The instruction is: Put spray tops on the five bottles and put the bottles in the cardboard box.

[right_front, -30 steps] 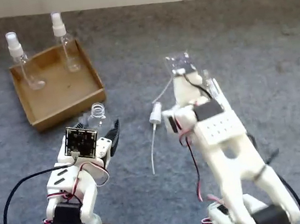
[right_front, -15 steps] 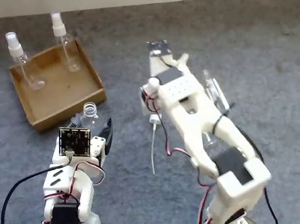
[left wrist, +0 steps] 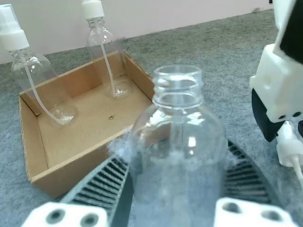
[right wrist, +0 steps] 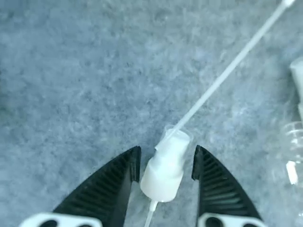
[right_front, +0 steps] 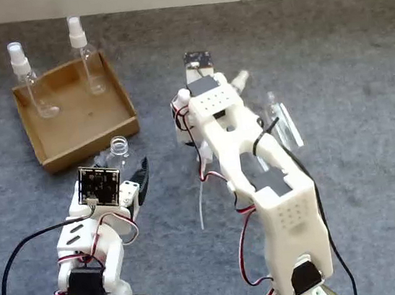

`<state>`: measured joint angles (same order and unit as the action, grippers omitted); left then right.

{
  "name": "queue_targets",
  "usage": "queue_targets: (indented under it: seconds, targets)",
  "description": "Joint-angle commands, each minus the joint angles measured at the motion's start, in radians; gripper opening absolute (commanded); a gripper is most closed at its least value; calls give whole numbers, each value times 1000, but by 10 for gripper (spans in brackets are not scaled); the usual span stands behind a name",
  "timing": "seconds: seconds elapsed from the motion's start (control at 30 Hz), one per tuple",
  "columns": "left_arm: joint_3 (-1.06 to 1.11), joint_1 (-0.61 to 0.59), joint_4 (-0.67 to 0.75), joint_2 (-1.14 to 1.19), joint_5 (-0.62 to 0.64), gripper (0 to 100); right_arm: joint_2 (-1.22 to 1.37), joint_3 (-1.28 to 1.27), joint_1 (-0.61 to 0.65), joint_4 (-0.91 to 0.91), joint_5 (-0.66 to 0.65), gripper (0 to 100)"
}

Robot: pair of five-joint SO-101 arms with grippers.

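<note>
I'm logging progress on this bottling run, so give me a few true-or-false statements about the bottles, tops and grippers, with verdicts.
1. Two capped bottles stand in the cardboard box. True.
2. The bottle in the left gripper is already capped. False: its neck is open.
3. The right gripper has its fingers on either side of a spray top lying on the table. True.
4. The right gripper is shut on a bottle. False: it is open and grips nothing.
</note>
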<state>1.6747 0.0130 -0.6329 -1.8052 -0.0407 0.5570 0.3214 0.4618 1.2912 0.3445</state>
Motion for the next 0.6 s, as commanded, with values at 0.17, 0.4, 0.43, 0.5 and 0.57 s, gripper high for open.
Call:
queue_targets:
  seconds: [0.17,0.4,0.43,0.5,0.57]
  targets:
    - [19,-7,-2,-12,-3,148,35,53,13,85,9,167]
    - [19,-4,-2,-12,-3,151,88,56,12,139,2,89]
    - [19,-1,-2,-12,-3,151,88,56,12,142,2,46]
    - [19,27,-2,-12,-3,151,88,58,8,142,2,2]
    - [19,54,-2,-12,-3,150,88,74,7,147,2,23]
